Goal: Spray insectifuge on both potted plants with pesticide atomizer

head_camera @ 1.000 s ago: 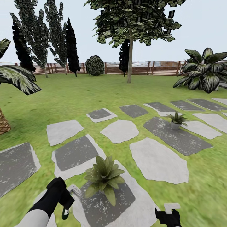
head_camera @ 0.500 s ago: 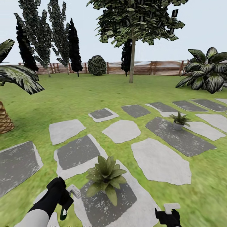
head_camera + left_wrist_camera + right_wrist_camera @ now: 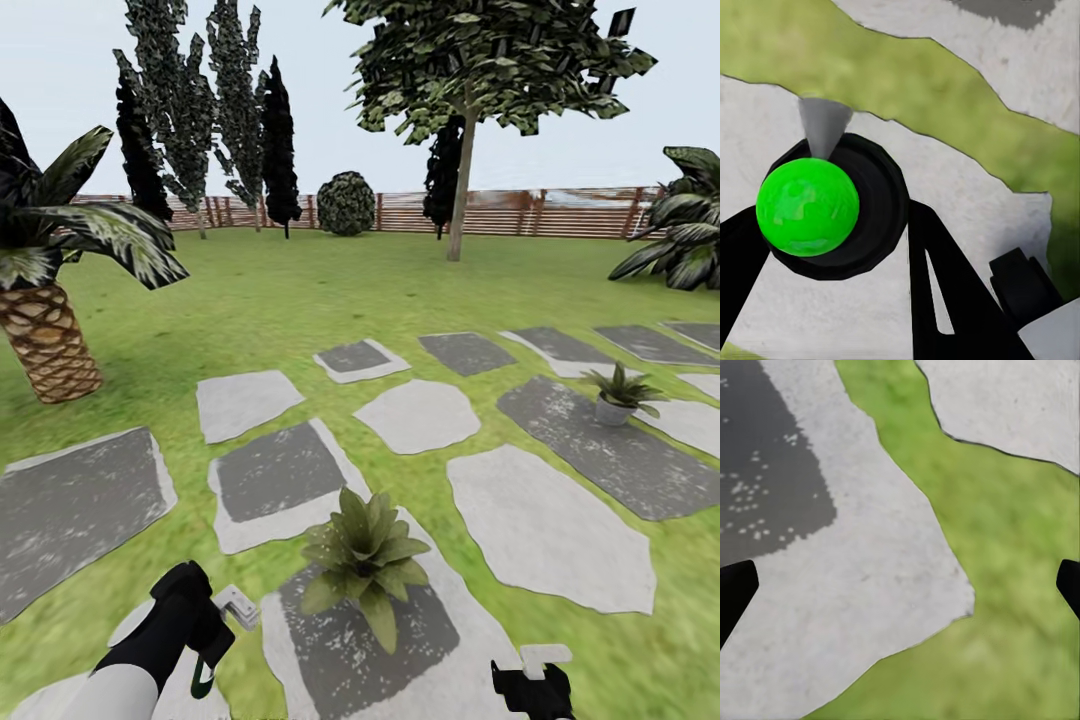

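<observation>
Camera has panned left since the earlier frames: the scaly brown palm trunk [image 3: 45, 345] is now in full view at left, the whole scene has slid right, and the plants themselves have not moved.

Left gripper [image 3: 205, 640] holds the small dark-green pesticide atomizer with grey nozzle cone [image 3: 236, 606]; in the left wrist view its black fingers [image 3: 945, 292] are clamped around the bottle's round black body, with the bright green ball on top. Right gripper [image 3: 532, 680] is spread wide and empty, just the finger tips [image 3: 735, 589] at the frame edges over grey stone and grass.

Key relation: the near low rosette of pointed green leaves [image 3: 365, 555] sits on a grey flat stepping stone [image 3: 350, 640], just right and ahead of the nozzle. The nozzle seems to point roughly at it, so the left arm does the spraying. The second rosette in a pale pot [image 3: 620, 392] is well apart, far right, so likely a base move is needed later.
</observation>
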Controlling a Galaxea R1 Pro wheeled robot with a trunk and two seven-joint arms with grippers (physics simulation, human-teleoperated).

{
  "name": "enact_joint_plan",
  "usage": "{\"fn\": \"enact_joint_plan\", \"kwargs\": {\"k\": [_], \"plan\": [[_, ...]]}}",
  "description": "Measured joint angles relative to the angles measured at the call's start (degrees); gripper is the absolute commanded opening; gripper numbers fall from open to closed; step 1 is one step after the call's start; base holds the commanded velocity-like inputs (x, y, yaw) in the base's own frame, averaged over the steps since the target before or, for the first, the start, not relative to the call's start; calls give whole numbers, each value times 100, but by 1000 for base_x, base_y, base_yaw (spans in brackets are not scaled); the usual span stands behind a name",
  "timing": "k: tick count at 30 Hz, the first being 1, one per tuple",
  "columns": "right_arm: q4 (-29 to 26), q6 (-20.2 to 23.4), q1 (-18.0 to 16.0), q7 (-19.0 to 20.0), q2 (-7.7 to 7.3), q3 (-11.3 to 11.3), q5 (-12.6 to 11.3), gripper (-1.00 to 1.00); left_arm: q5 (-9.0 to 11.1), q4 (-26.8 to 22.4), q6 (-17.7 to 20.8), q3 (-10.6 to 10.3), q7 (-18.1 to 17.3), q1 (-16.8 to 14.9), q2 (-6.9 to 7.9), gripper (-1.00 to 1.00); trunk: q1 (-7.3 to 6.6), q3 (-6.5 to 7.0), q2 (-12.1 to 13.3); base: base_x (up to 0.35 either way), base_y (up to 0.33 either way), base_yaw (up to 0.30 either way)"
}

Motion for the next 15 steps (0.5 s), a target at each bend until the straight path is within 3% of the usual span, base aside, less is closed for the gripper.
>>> {"fn": "enact_joint_plan", "kwargs": {"k": [9, 15], "plan": [[-1, 0, 1, 0, 0, 0, 0, 100, -14, 1, -1, 0, 13, -2, -3, -100, 0, -4, 0, 0, -222, 32], [0, 0, 0, 0, 0, 0, 0, 100, -10, -1, 11, 0, 19, -2, 6, -100, 0, -4, 0, 0, -108, 232]]}}
